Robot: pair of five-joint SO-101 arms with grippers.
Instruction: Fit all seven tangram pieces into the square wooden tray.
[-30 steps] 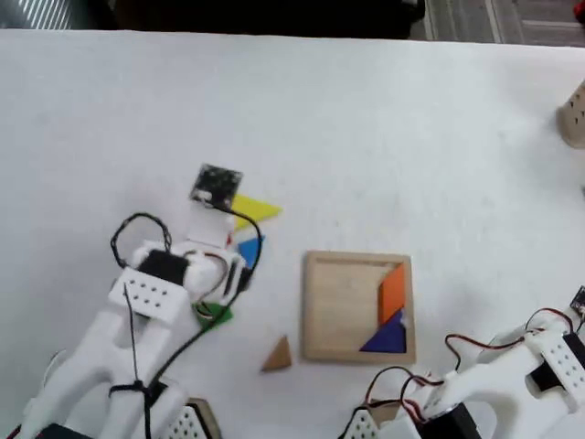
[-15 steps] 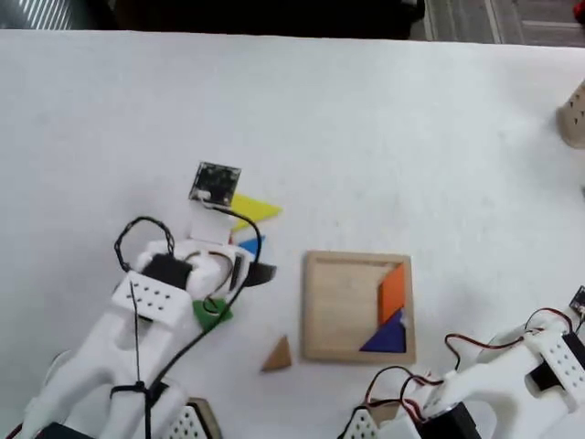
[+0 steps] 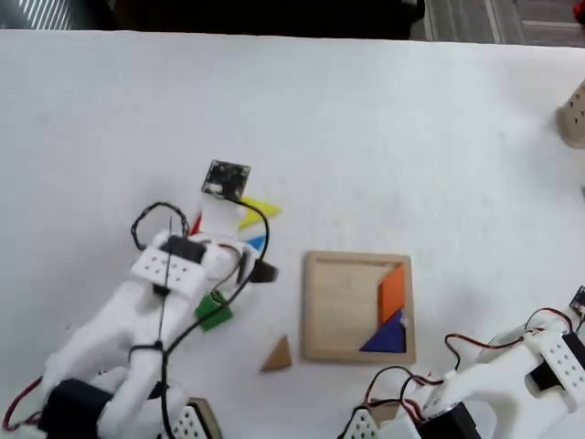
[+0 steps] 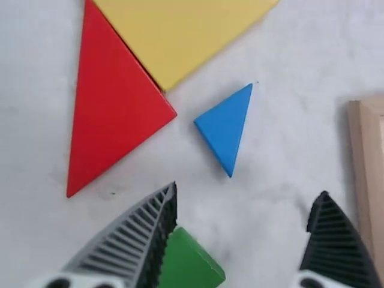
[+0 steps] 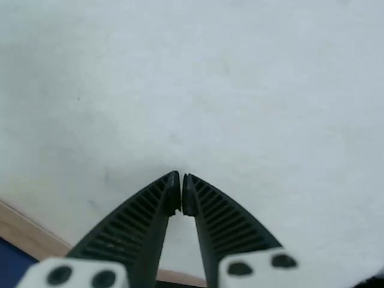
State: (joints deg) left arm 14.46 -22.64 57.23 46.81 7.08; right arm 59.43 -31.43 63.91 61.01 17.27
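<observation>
The left gripper [image 4: 247,201] hangs with its ribbed fingers [image 4: 150,228] wide apart and nothing between them, the small blue triangle [image 4: 225,127] lying flat on the table [image 3: 411,137] just beyond the tips. A green piece [image 4: 187,265] sits partly under one finger. Past the blue triangle lie a large red triangle [image 4: 111,111] and a yellow piece [image 4: 180,30], edge to edge with each other. The wooden tray [image 4: 365,162] is off to one side, near but apart. The blue triangle looks like a thin, stiff, light painted block, likely smooth enough to skid if nudged. It lies too flat to get under, so the fingers would best close across two of its side edges near the wider end, coming straight down. A hold near the sharp tip would probably squirt it out. In the high view the tray holds an orange piece [image 3: 392,291] and a dark blue triangle [image 3: 386,337] along one side, and a tan triangle [image 3: 277,354] waits just outside it. The right gripper [image 5: 180,193] sits with its fingers together on nothing.
</observation>
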